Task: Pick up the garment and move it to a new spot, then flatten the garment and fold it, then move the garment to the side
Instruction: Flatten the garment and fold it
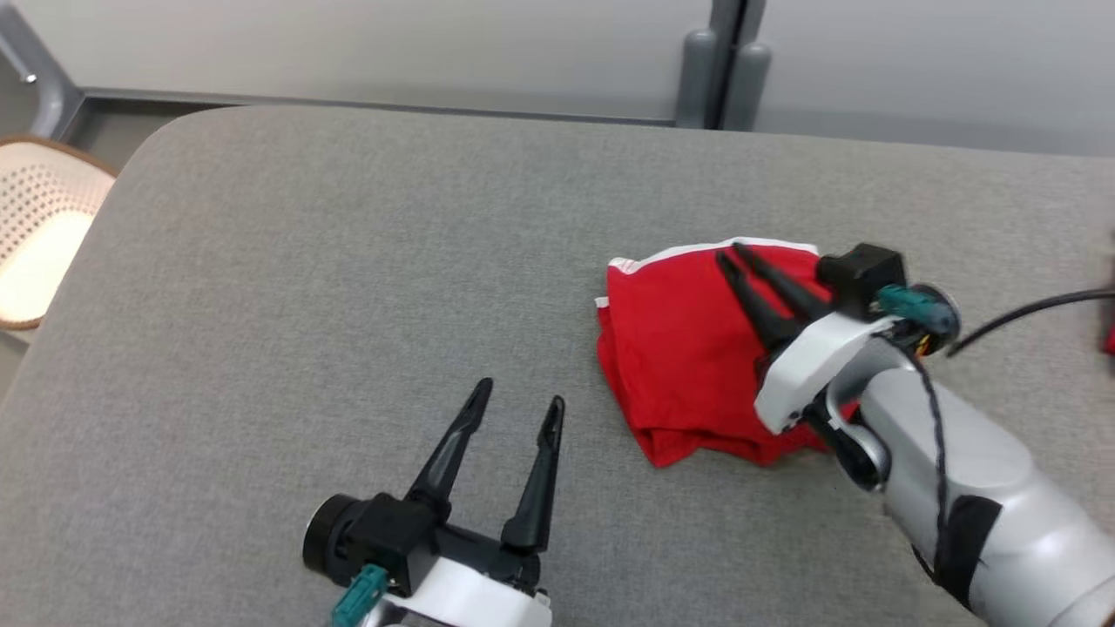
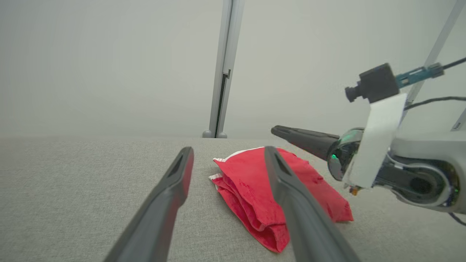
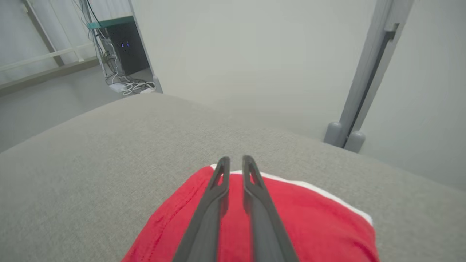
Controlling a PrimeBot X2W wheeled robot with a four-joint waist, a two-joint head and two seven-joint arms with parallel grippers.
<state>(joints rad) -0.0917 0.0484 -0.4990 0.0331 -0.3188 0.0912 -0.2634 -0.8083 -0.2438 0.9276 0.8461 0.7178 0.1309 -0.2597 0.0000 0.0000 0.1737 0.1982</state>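
A folded red cloth garment with white trim (image 1: pixel 679 366) lies on the right half of a grey fabric-covered table (image 1: pixel 348 261). The right gripper (image 1: pixel 732 252) hangs over it, its dark fingers a narrow slit apart and holding nothing; in the left wrist view they appear clear of the cloth. The left gripper (image 1: pixel 521 392) hovers nearby above bare table, fingers spread wide and empty.

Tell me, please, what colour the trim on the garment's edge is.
White trim on the red garment; the right wrist view shows it best.
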